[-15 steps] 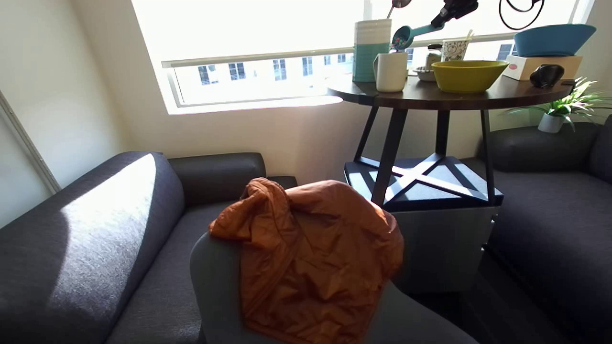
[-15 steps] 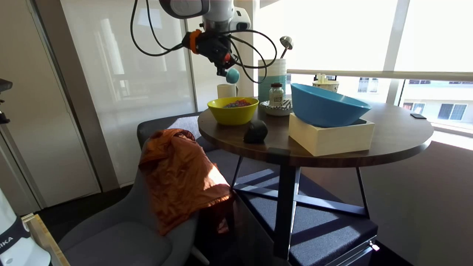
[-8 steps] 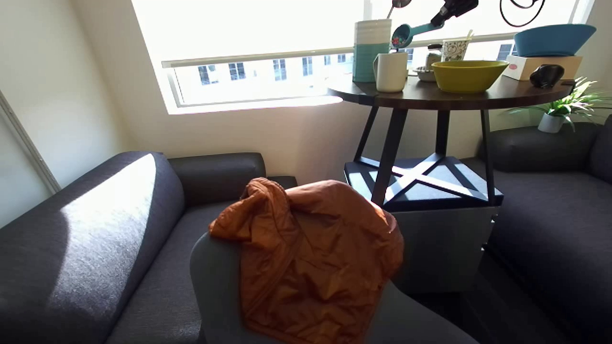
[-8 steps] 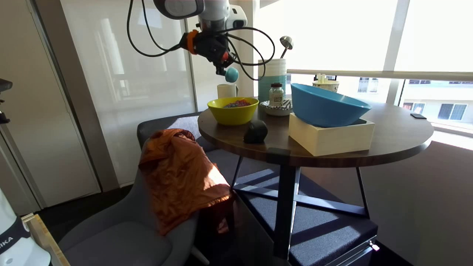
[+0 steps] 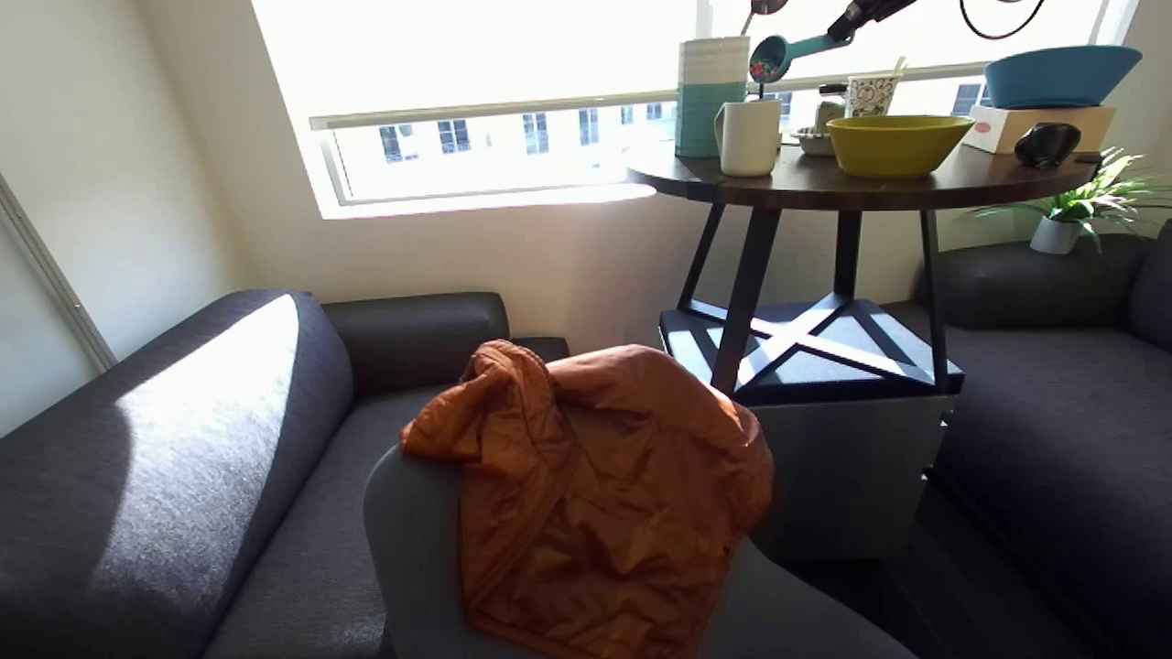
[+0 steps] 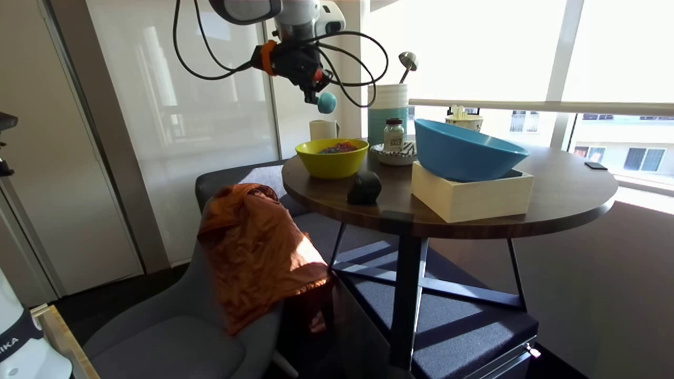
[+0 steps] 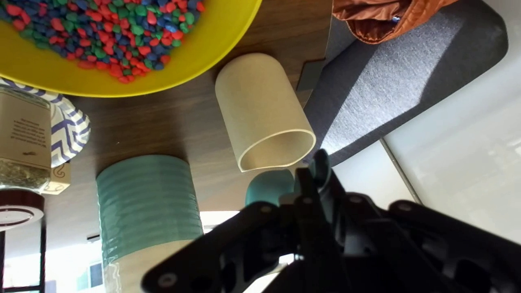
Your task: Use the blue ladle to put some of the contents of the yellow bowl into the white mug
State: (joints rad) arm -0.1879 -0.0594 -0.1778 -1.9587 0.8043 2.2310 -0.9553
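My gripper (image 7: 306, 181) is shut on the handle of the blue ladle (image 5: 771, 57), whose handle (image 5: 813, 46) slopes down to the scoop. The gripper (image 6: 311, 95) and the scoop (image 6: 326, 103) hang above the table. Small coloured pebbles show in the scoop in an exterior view. The scoop appears above the white mug (image 5: 749, 142), which stands upright. A thin dark streak shows between scoop and mug; I cannot tell what it is. In the wrist view the scoop (image 7: 266, 187) is near the mug's opening (image 7: 262, 101). The yellow bowl (image 6: 331, 166) holds red, blue and green pebbles (image 7: 126, 40).
A tall teal and white container (image 5: 712, 101) with a metal ladle stands beside the mug. A salt jar (image 6: 393, 136) and patterned dish (image 6: 405, 155) are behind the yellow bowl. A blue bowl (image 6: 463, 152) tilts on a wooden box (image 6: 474, 197). A black object (image 6: 364, 188) lies near the edge.
The gripper and ladle have risen a little and, in an exterior view, shifted slightly left. The scoop has turned slightly. The mug and yellow bowl have not moved.
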